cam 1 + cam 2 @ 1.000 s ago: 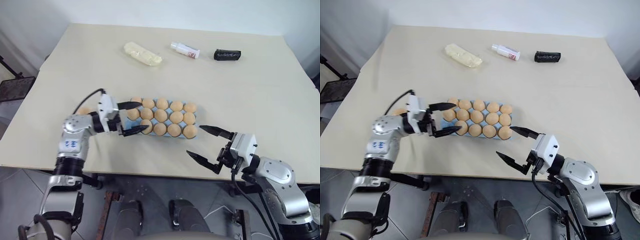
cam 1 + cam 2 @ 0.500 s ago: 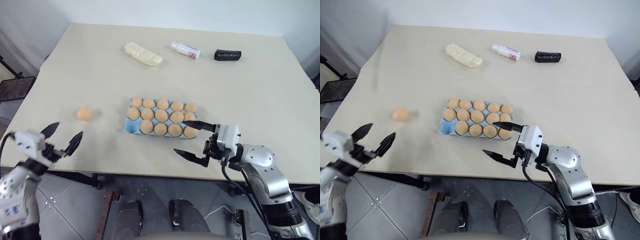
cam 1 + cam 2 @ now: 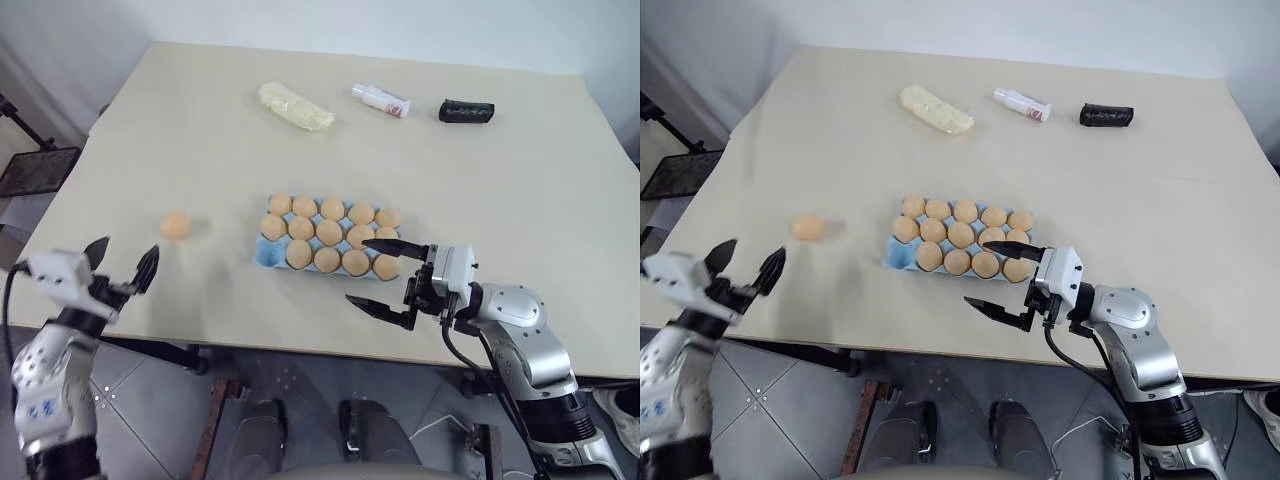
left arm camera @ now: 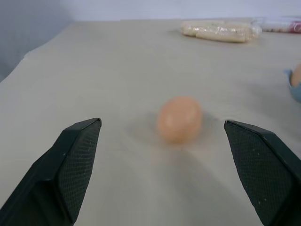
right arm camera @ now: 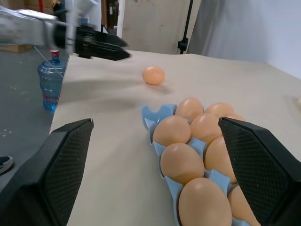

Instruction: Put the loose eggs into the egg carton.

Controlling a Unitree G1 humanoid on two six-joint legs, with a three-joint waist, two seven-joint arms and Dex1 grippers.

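Note:
One loose egg [image 3: 176,224], tan and oval, lies on the table left of the egg carton [image 3: 265,256]. The light blue carton holds several eggs, and its front-left corner cup is bare. My left gripper [image 3: 122,262] hangs open over the table's front-left edge, pointing at the loose egg [image 4: 179,119], which lies a short way beyond its fingers [image 4: 70,165]. My right gripper [image 3: 358,271] stands open at the carton's front-right corner, pointing left, with one finger above the front row and nothing held.
A pale yellow lump [image 3: 295,105], a small white bottle [image 3: 383,99] and a black object [image 3: 466,110] lie along the table's far side. The table's front edge runs just under both grippers. A blue water bottle [image 5: 49,80] stands on the floor past the table's left end.
My left arm swung from the carton's left end out to the front-left edge, still open, and now faces the loose egg. The right gripper shifted left toward the carton, then stopped.

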